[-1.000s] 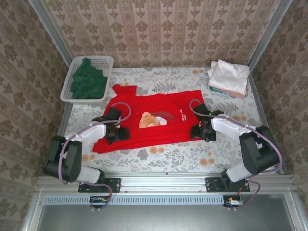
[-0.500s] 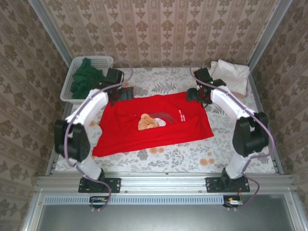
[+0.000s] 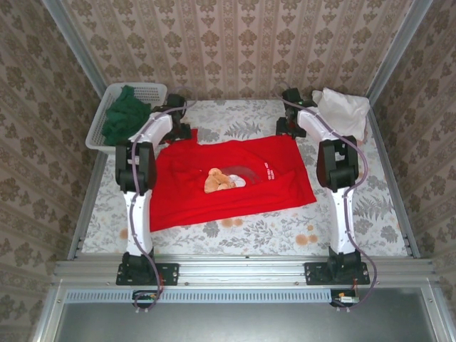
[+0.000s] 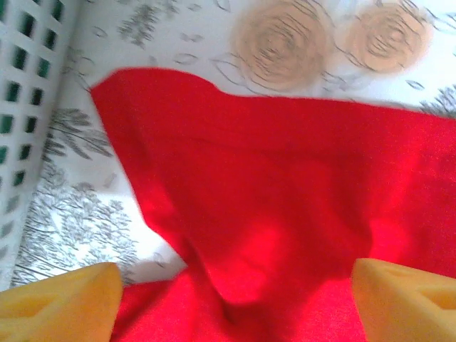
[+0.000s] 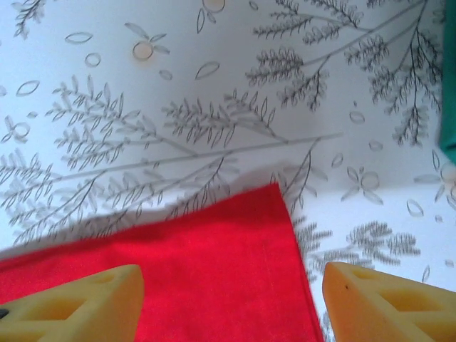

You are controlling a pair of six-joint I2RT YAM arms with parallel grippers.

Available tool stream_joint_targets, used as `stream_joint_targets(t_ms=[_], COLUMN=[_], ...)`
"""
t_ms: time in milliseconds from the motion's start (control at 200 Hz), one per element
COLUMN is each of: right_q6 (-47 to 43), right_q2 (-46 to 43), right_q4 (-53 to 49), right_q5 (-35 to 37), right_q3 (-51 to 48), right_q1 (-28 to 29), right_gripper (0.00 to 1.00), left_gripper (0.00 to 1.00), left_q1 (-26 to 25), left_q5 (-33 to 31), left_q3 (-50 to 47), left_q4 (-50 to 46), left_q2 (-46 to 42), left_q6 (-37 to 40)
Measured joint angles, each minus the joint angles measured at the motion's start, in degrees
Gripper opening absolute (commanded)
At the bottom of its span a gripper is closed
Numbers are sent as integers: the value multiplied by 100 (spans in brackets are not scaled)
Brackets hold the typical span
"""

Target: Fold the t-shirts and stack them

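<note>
Floral tablecloth point(image 3: 271, 235), patterned wallpaper point(image 3: 235, 43) on the walls | left gripper point(image 4: 235, 303): jaws wide above red t-shirt point(image 3: 271, 189) far-left corner, not gripping | right gripper point(image 5: 228, 299): jaws wide above its far-right corner, not gripping

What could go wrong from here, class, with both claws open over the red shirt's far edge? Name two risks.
1. The left claw hangs over a bunched sleeve of the red shirt, close beside the basket; it may pinch a fold unevenly or catch the basket wall.
2. The right claw hangs over the shirt's very corner; a shallow grip there might slip. The stack sits close to that arm and could get nudged.
</note>
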Motion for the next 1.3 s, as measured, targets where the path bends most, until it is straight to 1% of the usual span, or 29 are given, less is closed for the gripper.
stream_joint_targets(t_ms=[30,65,90,140,190,295,410,505,615,685,755,810,830,955,1025,1135,1240,1300], right_q6=[-13,-20,-46,-31,-66,-22,20,26,26,31,46,46,46,44,46,46,46,46], right_q2=[133,271,352,496,595,614,304,-46,-450,-737,-979,-1123,-1167,-1318,-1287,-1174,-1141,-1141], right_q4=[-68,-142,-190,-313,-409,-566,-326,-245,-94,24,85,107,142,310,345,435,487,501], right_q5=[2,-9,-20,-42,-83,-116,-164,-227,-289,-317,-328,-328,-328,-463,-599,-756,-857,-892], right_q3=[192,378,474,651,739,649,63,-518,-1198,-1665,-2009,-2149,-2186,-2162,-2017,-1799,-1775,-1775], right_q1=[-13,-26,-35,-52,-68,-96,-162,-264,-448,-603,-730,-809,-837,-901,-881,-846,-828,-826], right_gripper=[63,59,53,42,30,16,4,0,0,0,0,0,0,0,0,0,0,0], left_gripper=[63,60,58,51,45,38,35,37,45,47,55,66,67,70,73,73,70,64], left_q1=[39,68,72,48,-24,-234,-450,-581,-699,-778,-863,-920,-935,-866,-660,-236,105,208], left_q5=[37,101,133,205,280,483,732,999,1222,1355,1517,1591,1617,1475,1375,1167,938,868], left_q3=[33,83,125,232,356,560,647,809,994,1097,1191,1255,1255,1248,1248,1239,1412,1681], left_q4=[9,7,11,4,11,26,37,35,31,11,2,-15,-20,-192,-249,-240,-334,-389], left_q2=[11,31,46,101,175,317,457,634,800,855,861,848,837,706,619,549,647,802], left_q6=[-31,-39,-44,-17,-46,-35,-4,7,101,168,232,350,345,501,514,514,463,407])
